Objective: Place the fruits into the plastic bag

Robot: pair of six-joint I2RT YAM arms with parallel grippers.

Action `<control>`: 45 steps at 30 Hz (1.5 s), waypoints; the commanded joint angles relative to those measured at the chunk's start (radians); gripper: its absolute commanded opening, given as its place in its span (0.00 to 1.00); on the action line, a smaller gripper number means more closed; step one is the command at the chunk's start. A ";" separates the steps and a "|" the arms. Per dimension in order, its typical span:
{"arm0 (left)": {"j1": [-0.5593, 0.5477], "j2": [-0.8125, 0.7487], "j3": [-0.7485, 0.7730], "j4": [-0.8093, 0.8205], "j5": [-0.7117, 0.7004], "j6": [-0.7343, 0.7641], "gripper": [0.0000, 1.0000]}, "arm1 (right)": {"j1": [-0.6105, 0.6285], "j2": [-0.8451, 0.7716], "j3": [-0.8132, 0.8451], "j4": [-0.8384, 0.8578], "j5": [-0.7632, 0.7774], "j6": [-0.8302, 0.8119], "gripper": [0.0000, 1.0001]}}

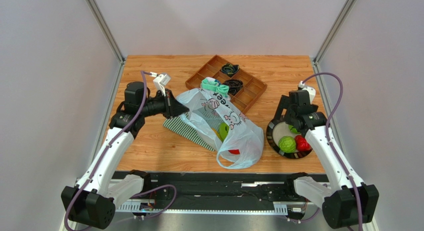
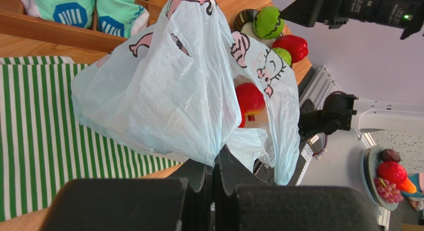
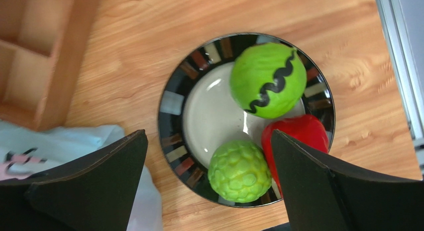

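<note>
The pale-blue plastic bag (image 1: pixel 234 129) lies mid-table with its mouth held up. My left gripper (image 1: pixel 178 108) is shut on the bag's edge (image 2: pixel 216 159). Inside the bag are a red fruit (image 2: pixel 250 100) and a green fruit (image 1: pixel 224 130). A dark-rimmed plate (image 3: pixel 171 104) at the right holds a green striped fruit (image 3: pixel 268 80), a green bumpy fruit (image 3: pixel 240 171) and a red fruit (image 3: pixel 293 139). My right gripper (image 3: pixel 208 136) hovers open above the plate, its jaws either side of the bumpy fruit and not touching it.
A green-and-white striped cloth (image 1: pixel 185 129) lies under the bag. A wooden compartment tray (image 1: pixel 249 89) stands behind the bag, with teal socks (image 1: pixel 215 86) and dark items in it. Metal rails line the table's sides and front.
</note>
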 commanded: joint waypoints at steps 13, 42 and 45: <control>0.007 0.001 0.011 0.016 -0.006 0.014 0.00 | -0.384 0.094 -0.117 0.148 -0.187 0.074 1.00; 0.007 0.006 0.011 0.011 -0.013 0.019 0.00 | -0.465 0.345 -0.113 0.292 -0.271 -0.032 0.69; 0.007 0.006 0.011 0.011 -0.012 0.019 0.00 | -0.465 0.319 -0.117 0.290 -0.282 -0.046 0.58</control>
